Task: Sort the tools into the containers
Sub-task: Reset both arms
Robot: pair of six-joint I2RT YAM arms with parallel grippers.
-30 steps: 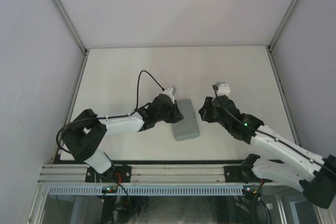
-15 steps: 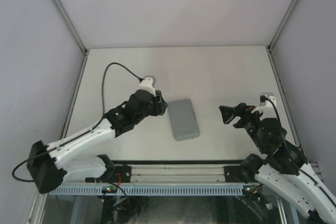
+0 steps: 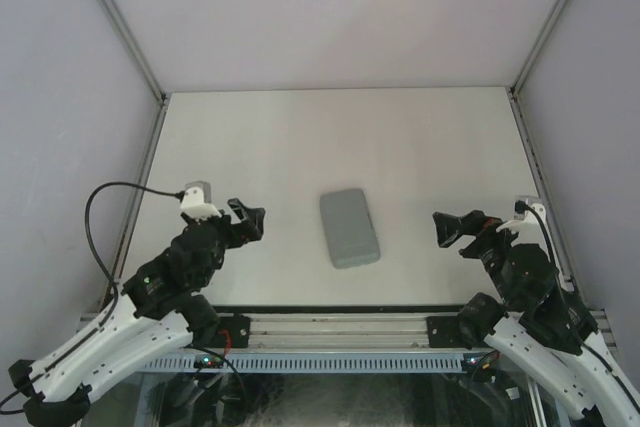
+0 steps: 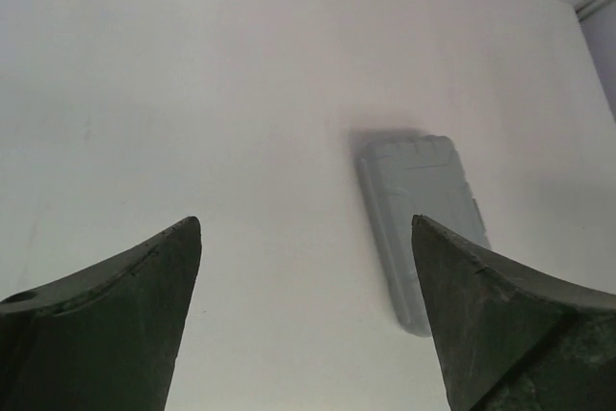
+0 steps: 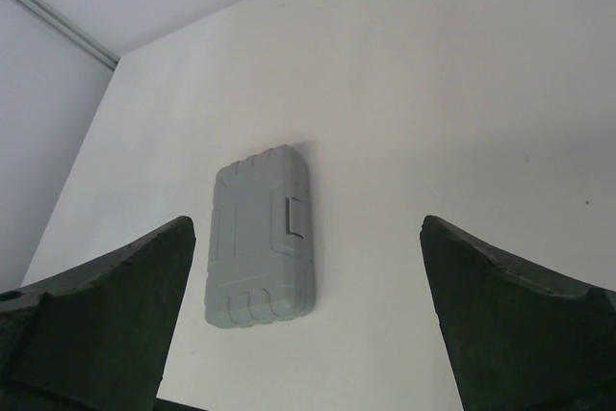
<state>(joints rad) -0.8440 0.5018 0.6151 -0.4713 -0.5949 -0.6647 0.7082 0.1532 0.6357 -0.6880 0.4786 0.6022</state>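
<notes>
The container, a flat grey case, lies closed on the white table at its middle, latch side to the right. It also shows in the left wrist view as the case and in the right wrist view as the case. The tools are out of view. My left gripper hangs open to the left of the case, apart from it, with nothing between its fingers. My right gripper stands open to the right of the case, also holding nothing.
Pale walls close in the table on the left, right and far sides. A metal rail with both arm bases runs along the near edge. A black cable loops from the left wrist.
Both arms have drawn back from the case toward the near edge, the left to the left and the right to the right. Both grippers have opened. The case has stayed put, closed.
</notes>
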